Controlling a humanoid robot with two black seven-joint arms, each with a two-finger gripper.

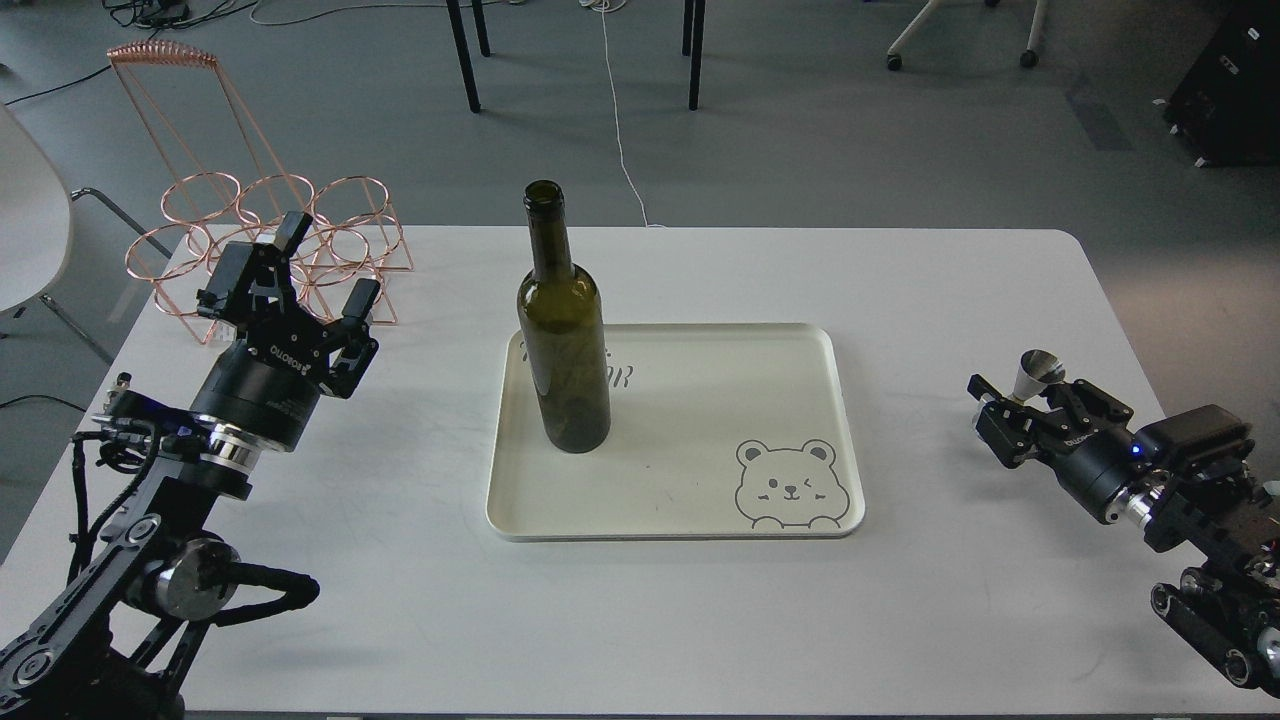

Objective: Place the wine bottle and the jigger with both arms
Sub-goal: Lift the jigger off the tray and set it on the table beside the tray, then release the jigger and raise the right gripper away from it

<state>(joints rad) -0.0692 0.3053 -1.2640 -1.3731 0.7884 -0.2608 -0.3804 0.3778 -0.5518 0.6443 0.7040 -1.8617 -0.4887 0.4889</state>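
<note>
The wine bottle (562, 350) stands upright on the left part of the cream tray (700, 500). The jigger (1036, 374) is at the right side of the table, well to the right of the tray. My right gripper (1030, 402) is open around its lower half, and the upper cone sticks up above the fingers. My left gripper (330, 265) is open and empty, pointing up and away, well left of the bottle and just in front of the wire rack.
A copper wire bottle rack (265, 240) stands at the table's back left corner, right behind my left gripper. The tray has a bear drawing (792, 484) at its front right. Chair and table legs stand on the floor beyond the table.
</note>
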